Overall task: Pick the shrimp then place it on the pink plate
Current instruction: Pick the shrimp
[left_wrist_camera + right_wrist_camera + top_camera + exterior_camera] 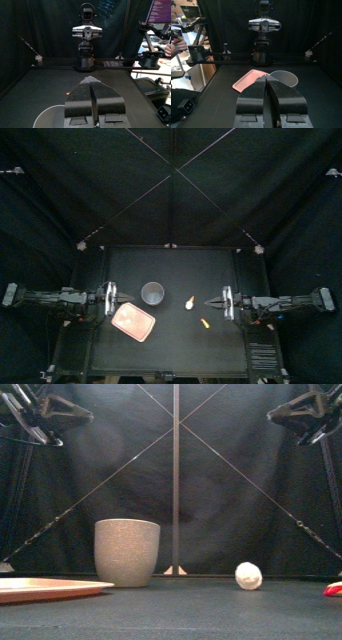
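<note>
1. The left pincer [90, 86] hangs over the left side of the worktop [174, 343]. Its jaws are pressed together with nothing between them.
2. Just to its right the pink plate [134, 322] lies flat and bare, toward the front. A grey cup [127, 552] stands just behind it.
3. Right of the cup lies a pale oval toy [249, 575].
4. The shrimp [205, 324] is a small orange-red piece lying on the worktop. It is in front of the pale toy, between the plate and the right pincer, and nearer the latter.
   - It is probably a light, stiff, smooth plastic toy, so it could skid or twist out of a shallow pinch.
   - The thick middle of the body looks the best place to take hold, with the jaws set across it rather than on a thin end.
5. The right pincer [268, 80] hangs at the right, also closed and empty. It would have to open before any grasp.
6. What each view shows:
   - Only the top view shows the whole shrimp and the gap between it and the plate.
   - The front view catches just a red sliver at its right edge.
   - The right wrist view shows the plate and cup, but no shrimp.
</note>
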Controlling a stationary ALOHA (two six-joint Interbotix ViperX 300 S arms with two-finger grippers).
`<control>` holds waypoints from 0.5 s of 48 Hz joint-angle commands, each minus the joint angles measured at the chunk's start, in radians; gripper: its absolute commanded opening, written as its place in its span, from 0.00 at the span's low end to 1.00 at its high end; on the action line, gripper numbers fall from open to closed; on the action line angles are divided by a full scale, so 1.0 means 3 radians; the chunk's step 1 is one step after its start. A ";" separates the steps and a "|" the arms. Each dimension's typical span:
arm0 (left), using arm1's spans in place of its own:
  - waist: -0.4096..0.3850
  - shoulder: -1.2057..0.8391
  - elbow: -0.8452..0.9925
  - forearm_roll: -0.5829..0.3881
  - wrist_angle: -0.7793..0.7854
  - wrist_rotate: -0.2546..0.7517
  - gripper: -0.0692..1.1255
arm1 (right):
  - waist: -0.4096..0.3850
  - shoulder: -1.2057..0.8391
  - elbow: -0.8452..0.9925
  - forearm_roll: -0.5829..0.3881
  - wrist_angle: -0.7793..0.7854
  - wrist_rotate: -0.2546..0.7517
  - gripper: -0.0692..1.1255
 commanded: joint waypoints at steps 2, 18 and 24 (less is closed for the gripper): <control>0.0036 0.0031 -0.0102 -0.0005 0.0112 0.0010 0.12 | 0.0041 0.0031 0.0010 0.0026 0.0026 0.0066 0.12; 0.0051 0.0046 -0.0102 -0.0005 0.0138 0.0005 0.12 | 0.0322 0.0092 0.0153 0.0271 0.0424 0.0552 0.13; 0.0051 0.0056 -0.0092 -0.0005 0.0138 0.0005 0.12 | 0.0317 0.0199 0.0276 0.0491 0.0445 0.0803 0.16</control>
